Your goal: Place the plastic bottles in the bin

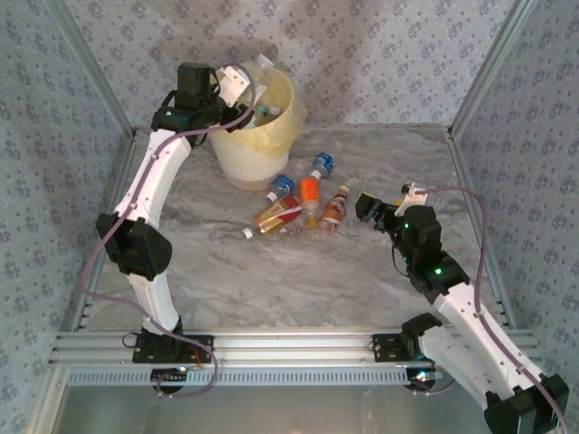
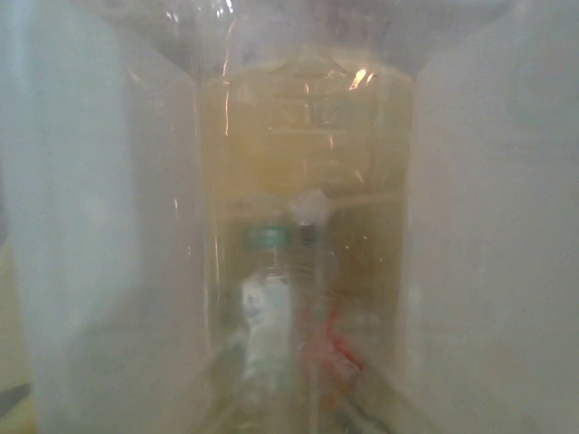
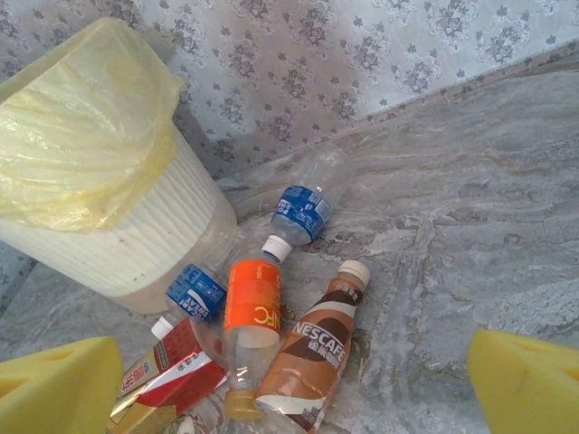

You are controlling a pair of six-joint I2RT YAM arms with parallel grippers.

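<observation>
The grey marbled desk (image 1: 271, 280) is seen carrying the large round cream-yellow bin (image 1: 244, 154), lined with a translucent yellowish bag, which is placed directly beneath the left hand (image 1: 237, 86). That hand is clenched on a clear plastic bottle (image 1: 261, 65), held above the bin's rim. Through the bottle's wall, a green-capped bottle (image 2: 265, 240) and a red-marked bottle (image 2: 330, 339) are made out below the hand, inside the bin. The right hand (image 3: 289, 362) is released, its yellow pads (image 3: 54, 393) spread wide, and nothing is touched by it. Just ahead of it a cluster of bottles is laid on the desk. A brown coffee bottle (image 3: 317, 353) is nearest, with an orange-labelled bottle (image 3: 252, 316) touching it on its left and a red-and-gold bottle (image 3: 176, 375) further left. A blue-labelled clear bottle (image 3: 301, 212) and a second blue-labelled bottle (image 3: 196, 291) are found beyond, toward the bin.
</observation>
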